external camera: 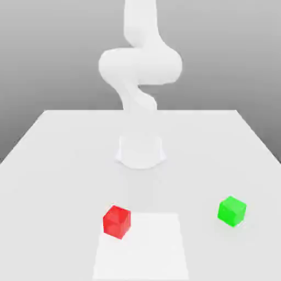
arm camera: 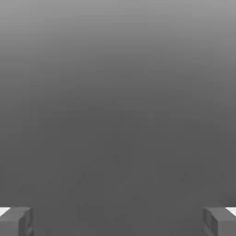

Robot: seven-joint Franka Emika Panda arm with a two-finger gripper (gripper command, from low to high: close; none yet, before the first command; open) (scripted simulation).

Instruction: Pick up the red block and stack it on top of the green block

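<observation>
Gripper jaws wide, empty. Approach not begun; next, descend over red block, well apart from green block.

The table carries two blocks, both near its front edge. The red block lies toward the exterior view's left, the green block well apart from it toward the right. The arm stands behind them, nearer the middle of the table, closer to the red block.
</observation>
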